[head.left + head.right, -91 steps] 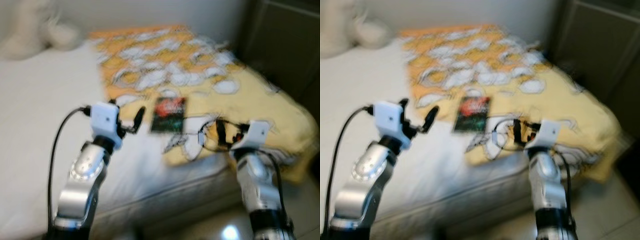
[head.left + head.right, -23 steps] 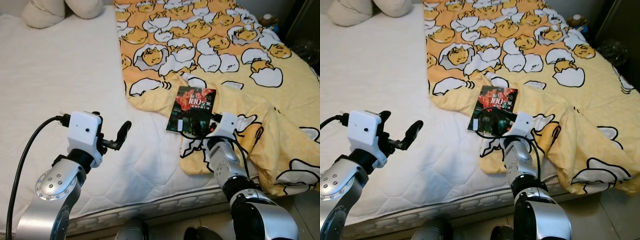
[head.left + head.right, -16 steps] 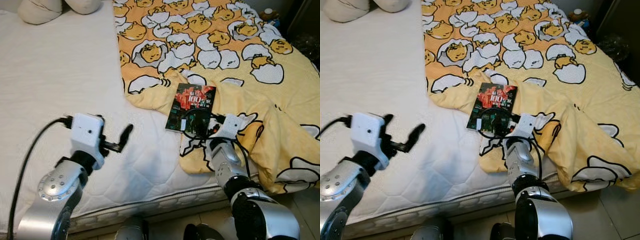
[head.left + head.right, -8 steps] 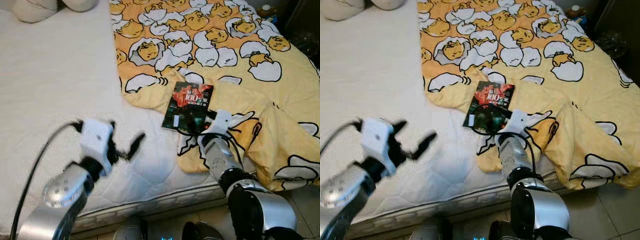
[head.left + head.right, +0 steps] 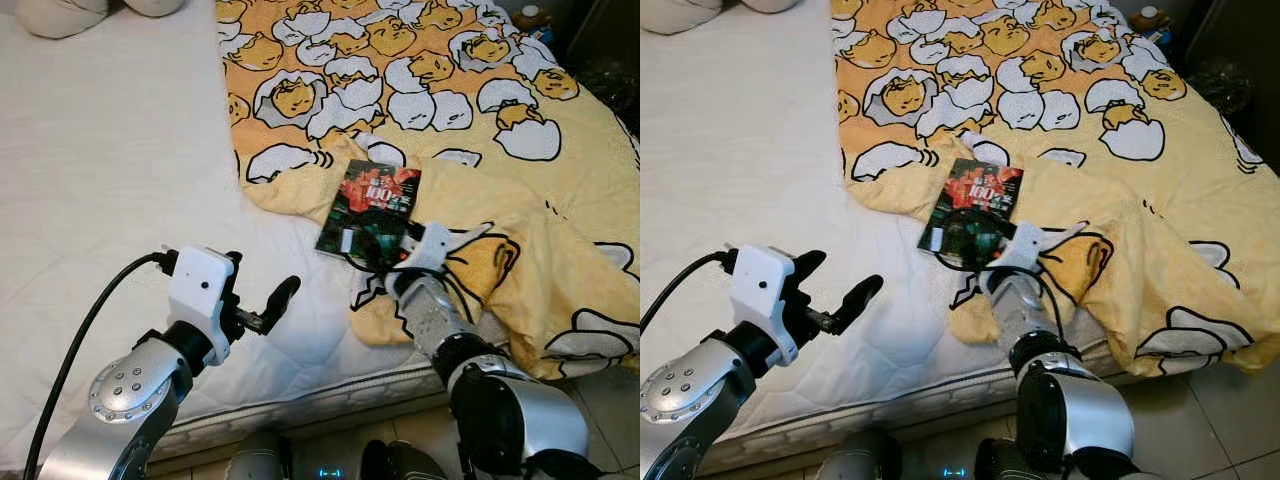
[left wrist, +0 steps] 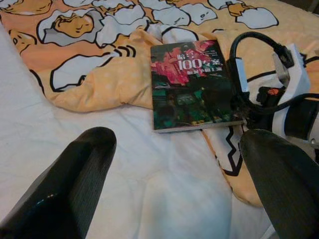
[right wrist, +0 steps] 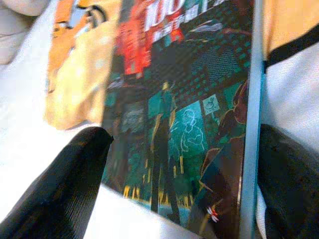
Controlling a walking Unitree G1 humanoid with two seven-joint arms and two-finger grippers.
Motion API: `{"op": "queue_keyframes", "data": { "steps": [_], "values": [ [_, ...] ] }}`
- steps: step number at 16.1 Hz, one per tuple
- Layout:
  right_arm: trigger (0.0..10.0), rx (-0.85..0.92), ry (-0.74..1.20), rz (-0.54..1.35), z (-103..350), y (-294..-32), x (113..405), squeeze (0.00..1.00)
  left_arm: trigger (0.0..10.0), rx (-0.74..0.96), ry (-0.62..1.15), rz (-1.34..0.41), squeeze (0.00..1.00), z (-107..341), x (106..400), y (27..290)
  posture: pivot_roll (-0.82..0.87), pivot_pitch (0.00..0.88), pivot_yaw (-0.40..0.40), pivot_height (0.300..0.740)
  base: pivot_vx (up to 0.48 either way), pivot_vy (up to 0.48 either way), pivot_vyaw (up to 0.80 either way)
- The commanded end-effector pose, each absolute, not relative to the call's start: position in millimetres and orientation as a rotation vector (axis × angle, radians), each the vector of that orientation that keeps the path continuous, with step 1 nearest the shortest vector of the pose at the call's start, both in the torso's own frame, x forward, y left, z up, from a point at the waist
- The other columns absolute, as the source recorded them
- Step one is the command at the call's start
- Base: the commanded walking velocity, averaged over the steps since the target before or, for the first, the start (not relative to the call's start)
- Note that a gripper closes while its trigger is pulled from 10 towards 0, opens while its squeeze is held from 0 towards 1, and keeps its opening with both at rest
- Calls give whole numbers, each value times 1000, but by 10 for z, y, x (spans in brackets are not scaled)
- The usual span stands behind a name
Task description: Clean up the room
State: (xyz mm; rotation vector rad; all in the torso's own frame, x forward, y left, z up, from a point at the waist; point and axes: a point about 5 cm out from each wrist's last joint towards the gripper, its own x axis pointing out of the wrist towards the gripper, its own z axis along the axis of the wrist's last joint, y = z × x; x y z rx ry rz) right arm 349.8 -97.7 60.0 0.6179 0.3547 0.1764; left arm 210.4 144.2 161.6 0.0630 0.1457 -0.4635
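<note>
Book [image 5: 369,210]: near end hidden behind right pincer [image 7: 174,164].
Right pincer: spread, closer than before.
Left pincer [image 6: 174,169]: spread, above bed [image 5: 110,170].

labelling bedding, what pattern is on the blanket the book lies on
Yellow-orange blanket printed with white cracked eggshells and yolk characters outlined in black; clearest in the left eye view.

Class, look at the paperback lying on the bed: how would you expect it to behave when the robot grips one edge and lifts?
The book looks thin with a soft cover, so it would probably bend or droop if held by one edge. Its cover looks glossy, so it might slip. It lies flat, partly on the blanket, which could yield under pressure. The right end effector stands open at its near edge.
</note>
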Motion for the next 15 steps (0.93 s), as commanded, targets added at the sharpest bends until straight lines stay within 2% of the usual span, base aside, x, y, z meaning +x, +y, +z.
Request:
{"op": "queue_keyframes", "data": {
  "steps": [1,4,9,13,14,15],
  "values": [
    [10000,651,385,233,594,-830,3475,0,10000,66,155,-476,0,1614,2070,1433,310,180,35,719,0,0,0],
    [10000,661,404,340,605,-600,3429,0,10000,66,158,-485,0,1612,2073,1413,308,180,35,719,0,0,0],
    [10000,645,408,430,592,-426,3359,0,10000,66,161,-490,0,1601,2075,1399,299,174,32,719,0,0,0],
    [10000,606,429,398,553,-436,3344,0,10000,66,160,-499,0,1596,2093,1382,298,170,34,719,0,0,0],
    [0,605,422,372,555,-463,3356,0,10000,68,161,-500,0,1593,2095,1380,299,168,33,719,0,0,0],
    [0,600,424,358,550,-479,3360,0,10000,69,160,-500,0,1594,2095,1379,300,167,33,723,0,0,0]
  ]
}}
